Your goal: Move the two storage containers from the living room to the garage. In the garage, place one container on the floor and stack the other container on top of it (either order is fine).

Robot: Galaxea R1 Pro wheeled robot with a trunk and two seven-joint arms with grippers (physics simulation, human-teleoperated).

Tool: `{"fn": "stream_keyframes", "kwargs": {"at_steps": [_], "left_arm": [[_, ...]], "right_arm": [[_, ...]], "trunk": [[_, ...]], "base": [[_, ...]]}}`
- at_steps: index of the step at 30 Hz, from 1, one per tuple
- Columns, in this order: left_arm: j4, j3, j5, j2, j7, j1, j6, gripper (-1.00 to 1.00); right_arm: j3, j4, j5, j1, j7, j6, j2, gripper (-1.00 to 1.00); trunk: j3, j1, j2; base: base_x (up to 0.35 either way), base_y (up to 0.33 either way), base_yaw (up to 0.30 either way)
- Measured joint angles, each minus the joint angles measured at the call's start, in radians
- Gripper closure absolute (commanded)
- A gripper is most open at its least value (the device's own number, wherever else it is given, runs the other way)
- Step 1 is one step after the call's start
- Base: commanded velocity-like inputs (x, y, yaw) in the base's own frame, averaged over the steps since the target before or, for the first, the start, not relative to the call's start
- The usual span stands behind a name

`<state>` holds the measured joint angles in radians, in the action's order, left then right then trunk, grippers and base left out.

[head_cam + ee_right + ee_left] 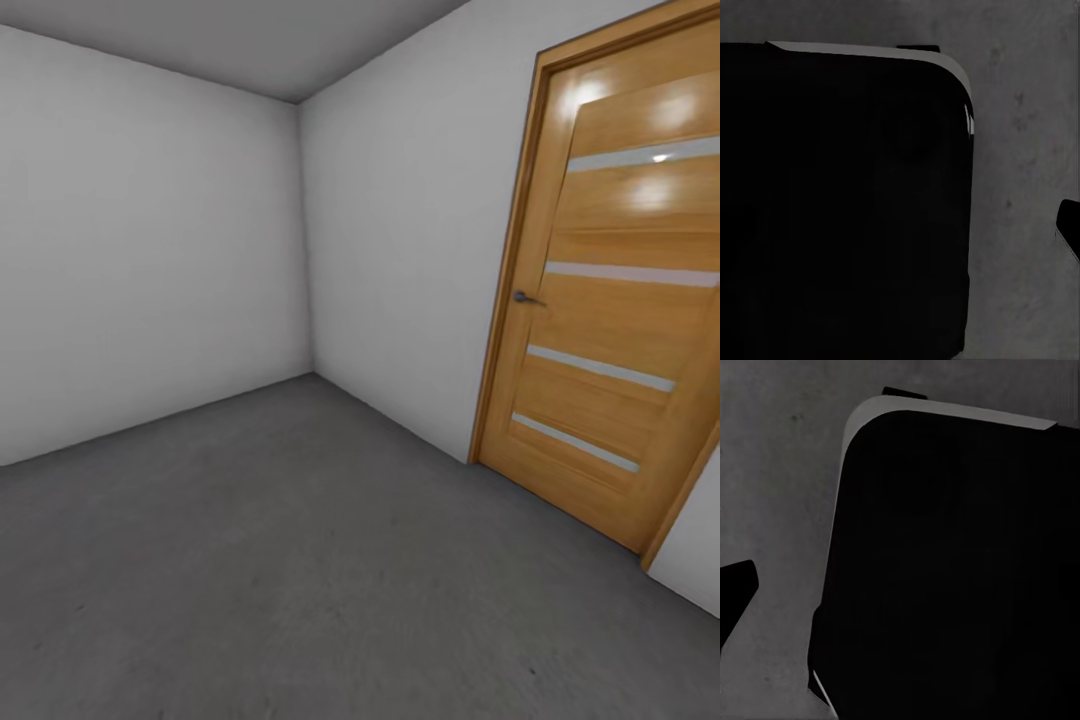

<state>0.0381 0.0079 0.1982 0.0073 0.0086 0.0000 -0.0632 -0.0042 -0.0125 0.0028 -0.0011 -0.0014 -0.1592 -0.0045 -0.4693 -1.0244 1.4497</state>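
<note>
Both wrist views are looking down past a large black rounded body of the robot (960, 570) onto the floor (300, 560), and whether either gripper is spread or pressed together cannot be told from the dark slivers at the picture edges. No storage container is appearing on the garage floor ahead, so by judgement the stacking is not yet done and both bins remain to be placed. The robot is facing a dark grey, rough floor, pale grey walls (150, 250) meeting in a corner, and a closed wooden slatted door (610, 320) with a metal handle (524, 297) on the right.

Closed wooden door (610, 300) with handle (524, 297), pale walls (150, 240).
</note>
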Motion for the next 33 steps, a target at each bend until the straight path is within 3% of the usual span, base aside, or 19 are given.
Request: {"fn": "stream_keyframes", "kwargs": {"at_steps": [33], "left_arm": [[-0.002, -0.004, -0.014, -0.002, 0.000, 0.000, -0.004, -1.00]], "right_arm": [[-0.003, 0.000, -0.002, 0.000, 0.000, 0.000, 0.002, -1.00]], "trunk": [[0.000, 0.000, 0.000]], "base": [[0.322, 0.000, 0.000]]}}
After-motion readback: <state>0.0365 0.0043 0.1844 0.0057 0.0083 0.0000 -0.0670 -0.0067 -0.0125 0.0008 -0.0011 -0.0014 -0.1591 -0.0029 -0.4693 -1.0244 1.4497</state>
